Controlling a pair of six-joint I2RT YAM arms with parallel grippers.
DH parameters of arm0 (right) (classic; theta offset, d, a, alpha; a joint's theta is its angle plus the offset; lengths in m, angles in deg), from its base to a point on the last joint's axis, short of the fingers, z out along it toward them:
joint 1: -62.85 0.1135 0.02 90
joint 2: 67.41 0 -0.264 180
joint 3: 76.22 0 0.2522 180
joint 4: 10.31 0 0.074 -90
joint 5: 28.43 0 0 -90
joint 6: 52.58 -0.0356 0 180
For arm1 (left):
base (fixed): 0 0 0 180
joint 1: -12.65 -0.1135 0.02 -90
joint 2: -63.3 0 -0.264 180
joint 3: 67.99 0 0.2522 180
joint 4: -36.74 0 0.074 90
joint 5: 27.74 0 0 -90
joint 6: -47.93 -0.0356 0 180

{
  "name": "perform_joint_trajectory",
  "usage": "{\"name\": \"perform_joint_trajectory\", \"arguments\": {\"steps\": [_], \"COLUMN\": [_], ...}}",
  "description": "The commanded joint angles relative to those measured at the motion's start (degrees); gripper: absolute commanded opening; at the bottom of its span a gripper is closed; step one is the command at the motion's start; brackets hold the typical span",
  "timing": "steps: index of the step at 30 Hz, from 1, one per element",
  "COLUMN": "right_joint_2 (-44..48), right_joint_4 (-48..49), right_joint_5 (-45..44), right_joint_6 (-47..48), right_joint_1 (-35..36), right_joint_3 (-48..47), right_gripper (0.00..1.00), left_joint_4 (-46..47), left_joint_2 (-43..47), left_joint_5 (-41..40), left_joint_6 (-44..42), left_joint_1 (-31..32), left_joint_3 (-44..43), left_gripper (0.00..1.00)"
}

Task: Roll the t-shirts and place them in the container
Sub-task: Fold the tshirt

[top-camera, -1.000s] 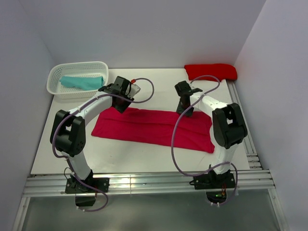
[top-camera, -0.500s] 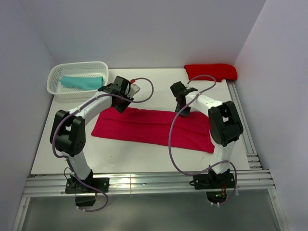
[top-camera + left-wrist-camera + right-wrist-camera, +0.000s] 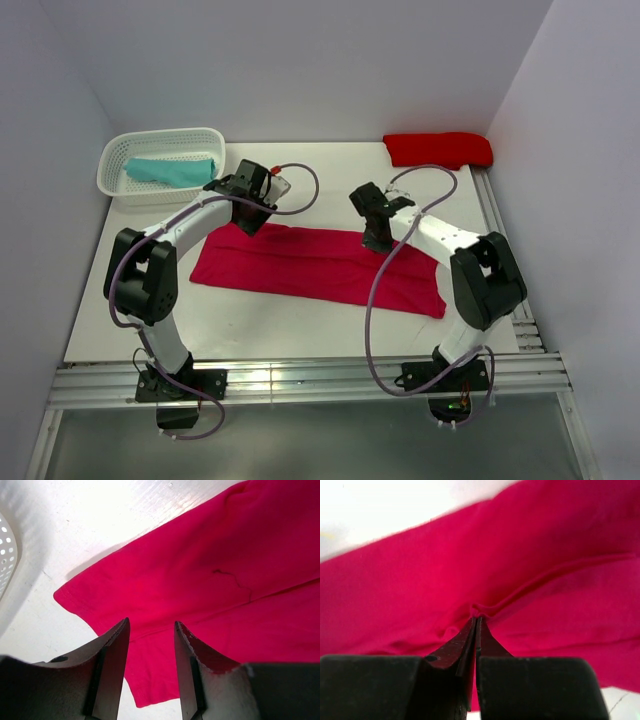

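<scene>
The crimson t-shirt (image 3: 320, 265) lies flat on the table as a long folded strip. My left gripper (image 3: 250, 218) hovers open over its far left corner, and the cloth (image 3: 225, 555) shows between and beyond the fingers (image 3: 151, 622). My right gripper (image 3: 376, 238) is on the strip, in from its far edge, right of centre. It is shut, with a small ridge of crimson cloth (image 3: 545, 555) puckered at its tips (image 3: 477, 617). The scarlet t-shirt (image 3: 438, 149) lies rolled at the back right. The teal t-shirt (image 3: 170, 170) lies rolled in the basket.
A white lattice basket (image 3: 160, 135) stands at the back left, its wall visible at the left edge of the left wrist view (image 3: 6, 555). Walls close in the table on three sides. A metal rail (image 3: 505, 270) runs along the right edge.
My right gripper has closed from open and shifted nearer, in from the crimson strip's far edge. The left arm has stayed put.
</scene>
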Motion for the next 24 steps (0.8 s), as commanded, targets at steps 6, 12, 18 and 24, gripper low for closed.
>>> {"name": "perform_joint_trajectory", "arguments": {"steps": [6, 12, 18, 24], "right_joint_2": [7.27, 7.45, 7.36, 8.77], "right_joint_4": [1.16, 3.36, 4.94, 3.98], "right_joint_5": [-2.07, -1.98, -2.33, -3.56], "right_joint_6": [-8.97, -15.21, -19.61, -21.28], "right_joint_1": [5.16, 10.78, 14.22, 15.89], "right_joint_3": [7.53, 12.2, 14.66, 15.1], "right_gripper": [0.05, 0.05, 0.12, 0.21], "left_joint_4": [1.25, 1.6, 2.13, 2.48], "left_joint_2": [1.64, 2.17, 2.35, 2.17], "left_joint_5": [1.73, 1.99, 1.82, 1.82], "left_joint_6": [-1.07, -1.86, -2.57, -2.92], "left_joint_1": [-0.1, -0.1, -0.1, -0.1], "left_joint_3": [1.42, 2.74, 3.79, 3.88], "left_gripper": [0.46, 0.45, 0.45, 0.45]}}
